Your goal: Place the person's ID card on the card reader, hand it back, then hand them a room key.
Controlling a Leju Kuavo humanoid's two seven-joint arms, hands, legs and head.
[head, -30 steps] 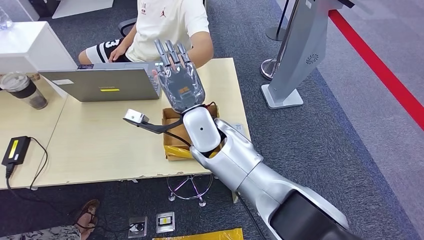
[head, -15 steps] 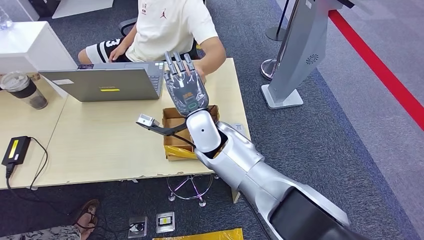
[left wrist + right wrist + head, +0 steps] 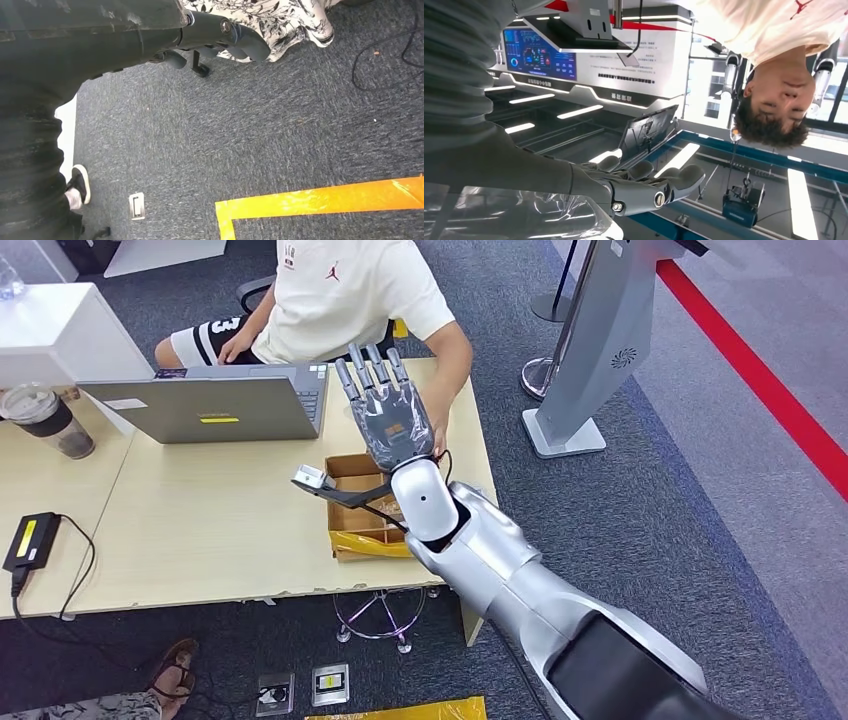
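Watching the head view, I am seeing the right hand (image 3: pixel 390 420) hanging raised over the right end of the table (image 3: pixel 200 530), its fingers running straight and slightly spread, pointing at the far edge and the seated person (image 3: pixel 340 290). The right wrist view is showing those fingers (image 3: pixel 674 185) bare, with nothing resting in them. I cannot tell where the ID card is lying or which way it is pointing. The person's forearm is reaching in just beyond the hand. Their pale shirt is carrying a small red jumping-figure logo, and their dark shorts are showing a white 3. A grey laptop (image 3: pixel 210 410) is sitting open at the far edge, wearing a yellow label too small to read. A cardboard box (image 3: pixel 350 475) with dividers is sitting near the right front corner, partly under the arm; its contents are unclear to me. The left hand (image 3: pixel 235 37) is hanging over carpet, fingers loosely bent; I cannot tell its state.
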